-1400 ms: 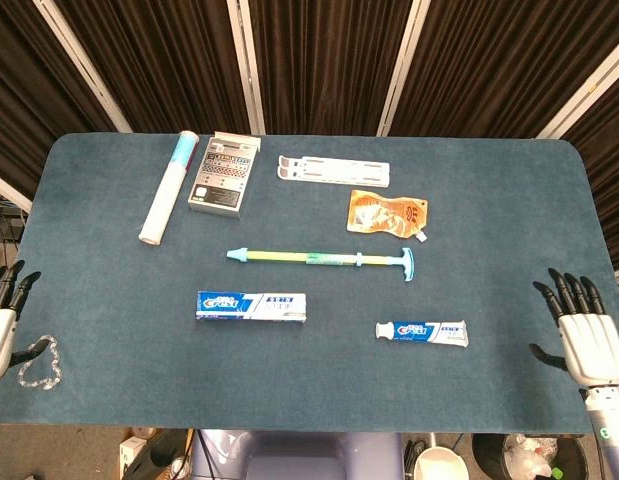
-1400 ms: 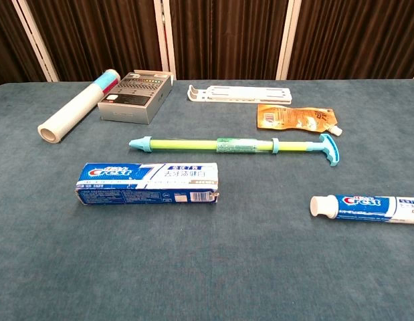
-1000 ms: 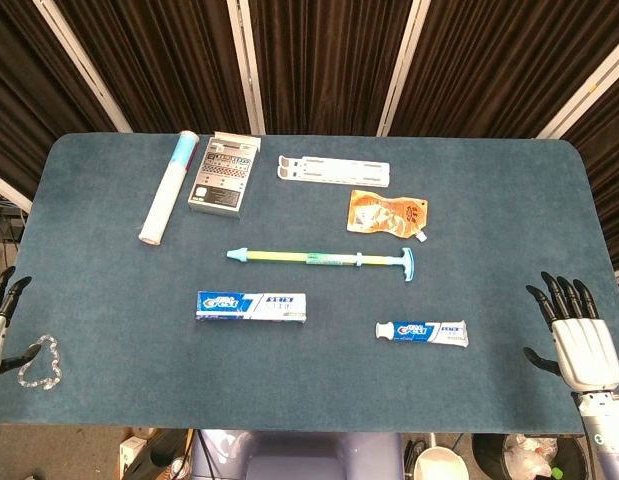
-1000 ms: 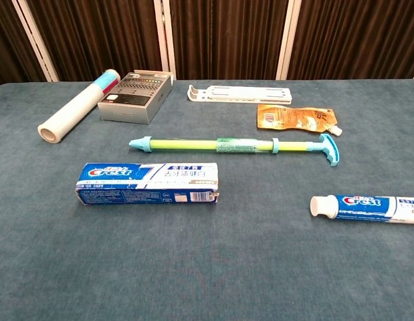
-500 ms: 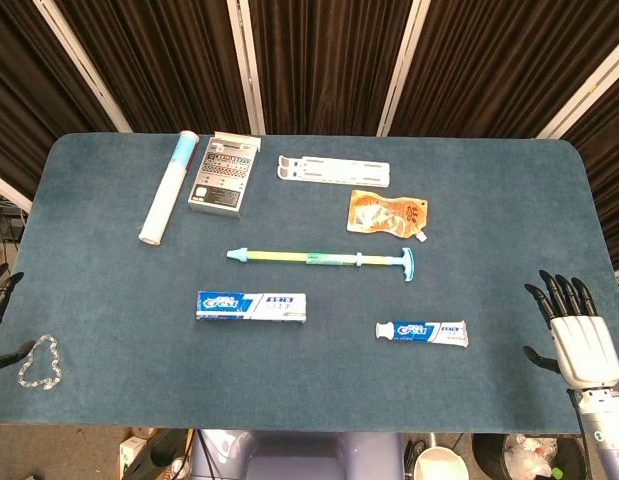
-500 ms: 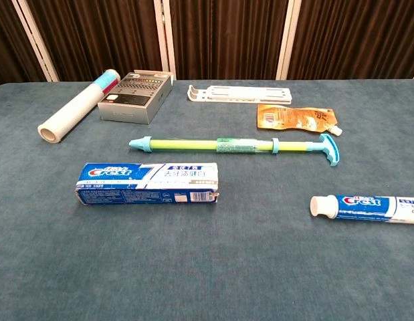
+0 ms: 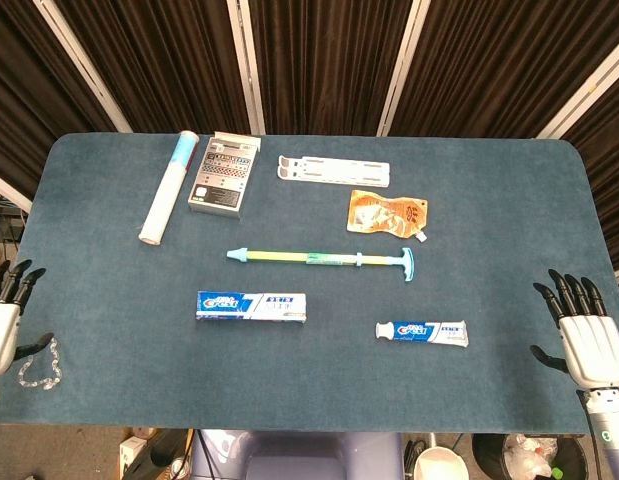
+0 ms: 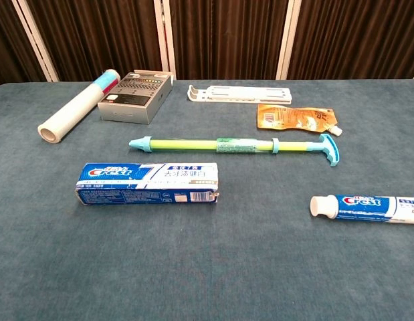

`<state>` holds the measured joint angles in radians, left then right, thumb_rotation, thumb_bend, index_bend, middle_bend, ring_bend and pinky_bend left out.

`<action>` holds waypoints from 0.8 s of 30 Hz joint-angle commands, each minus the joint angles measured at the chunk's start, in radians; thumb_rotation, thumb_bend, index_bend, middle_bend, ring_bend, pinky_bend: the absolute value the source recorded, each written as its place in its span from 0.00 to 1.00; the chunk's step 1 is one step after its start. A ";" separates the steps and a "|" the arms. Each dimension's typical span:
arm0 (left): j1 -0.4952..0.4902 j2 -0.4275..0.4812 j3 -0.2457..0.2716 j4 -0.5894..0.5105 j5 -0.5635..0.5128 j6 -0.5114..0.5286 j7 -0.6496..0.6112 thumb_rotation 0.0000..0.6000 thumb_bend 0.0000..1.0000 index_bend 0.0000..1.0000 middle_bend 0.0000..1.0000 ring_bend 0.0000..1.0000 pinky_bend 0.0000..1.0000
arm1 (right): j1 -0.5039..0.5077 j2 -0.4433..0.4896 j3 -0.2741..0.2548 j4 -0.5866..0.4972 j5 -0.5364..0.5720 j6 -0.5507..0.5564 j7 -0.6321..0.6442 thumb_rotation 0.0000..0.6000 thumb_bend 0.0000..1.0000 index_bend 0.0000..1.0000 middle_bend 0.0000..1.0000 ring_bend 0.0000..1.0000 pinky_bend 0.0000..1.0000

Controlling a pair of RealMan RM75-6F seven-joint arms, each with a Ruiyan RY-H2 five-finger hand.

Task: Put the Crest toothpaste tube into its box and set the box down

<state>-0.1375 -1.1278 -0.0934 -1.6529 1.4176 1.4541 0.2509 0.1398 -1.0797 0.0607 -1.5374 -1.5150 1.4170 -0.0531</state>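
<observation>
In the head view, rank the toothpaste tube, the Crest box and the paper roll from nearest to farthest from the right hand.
From the right hand:
1. Toothpaste tube, front right, nearest.
2. Crest box, front centre-left.
3. Paper roll, back left, farthest.

In the head view the left hand [image 7: 3,325] sits at about eight o'clock, fingers apart and pointing toward twelve, holding nothing. The right hand [image 7: 587,335] sits at about four o'clock — fingers likewise spread, pointing up, empty. The chest view shows neither hand.
</observation>
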 commanded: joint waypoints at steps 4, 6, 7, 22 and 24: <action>-0.080 -0.104 -0.043 -0.010 -0.065 -0.079 0.131 1.00 0.06 0.16 0.13 0.00 0.07 | -0.012 0.013 -0.006 -0.018 -0.008 0.019 -0.010 1.00 0.16 0.16 0.05 0.02 0.00; -0.106 -0.142 -0.053 -0.020 -0.086 -0.101 0.185 1.00 0.06 0.17 0.15 0.00 0.07 | -0.016 0.014 -0.009 -0.023 -0.009 0.022 -0.012 1.00 0.16 0.16 0.05 0.02 0.00; -0.123 -0.175 -0.060 -0.022 -0.096 -0.107 0.226 1.00 0.06 0.17 0.16 0.00 0.07 | -0.019 0.015 -0.012 -0.025 -0.011 0.025 -0.013 1.00 0.16 0.16 0.05 0.02 0.00; -0.191 -0.493 -0.051 -0.008 -0.179 -0.051 0.577 1.00 0.06 0.22 0.19 0.00 0.07 | -0.034 0.008 -0.024 -0.012 -0.020 0.036 -0.007 1.00 0.16 0.16 0.05 0.02 0.00; -0.195 -0.524 -0.042 0.005 -0.173 -0.041 0.596 1.00 0.06 0.22 0.18 0.00 0.07 | -0.036 0.005 -0.025 -0.006 -0.021 0.040 -0.002 1.00 0.16 0.16 0.05 0.02 0.00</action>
<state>-0.3261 -1.6319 -0.1435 -1.6593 1.2459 1.4016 0.8337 0.1046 -1.0744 0.0364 -1.5446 -1.5356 1.4558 -0.0564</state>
